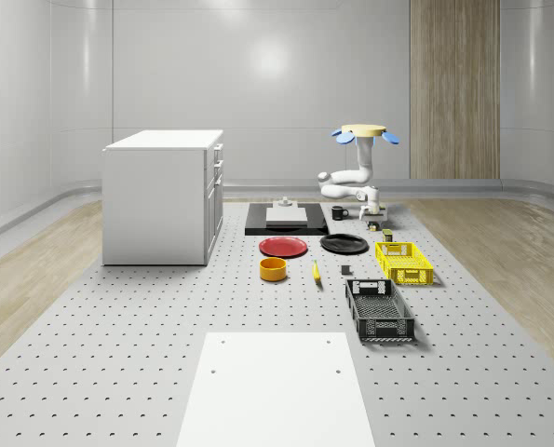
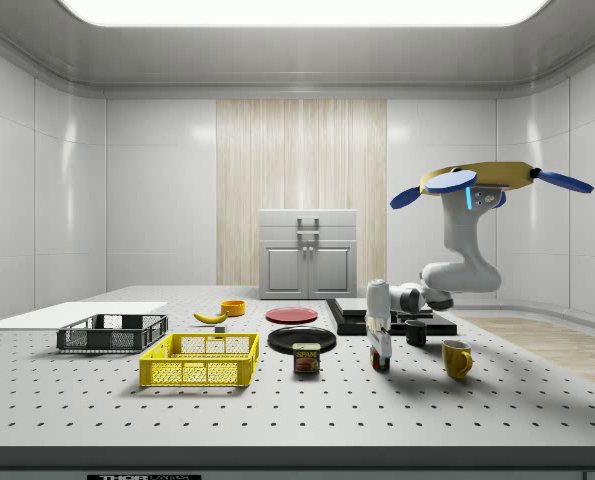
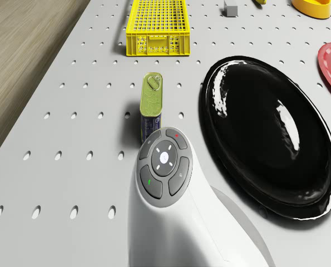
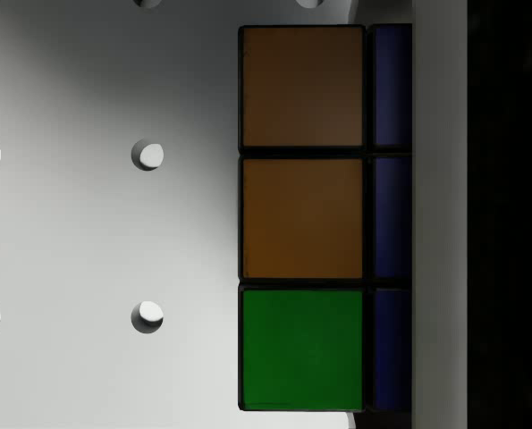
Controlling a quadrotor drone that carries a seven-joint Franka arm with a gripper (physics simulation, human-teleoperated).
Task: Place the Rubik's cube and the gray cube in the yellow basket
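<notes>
Drone (image 2: 492,180) hovered above table's (image 1: 118,354) far end. Gripper (image 2: 380,360) reached down onto one Rubik's cube (image 4: 303,217); finger state unclear. One yellow basket (image 2: 199,361), one can (image 3: 151,105) nearby. One gray cube (image 3: 230,8) beyond basket.

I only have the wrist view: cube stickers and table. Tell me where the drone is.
Observer: The drone hovers over the table, with its gripper down at the Rubik's cube.
Operator: Give me the yellow basket.
Observer: The yellow basket stands to the side view's left of the gripper, with a tin can between them.
Operator: Now the gray cube.
Observer: The gray cube sits on the table near the basket's end farthest from the drone.
</notes>
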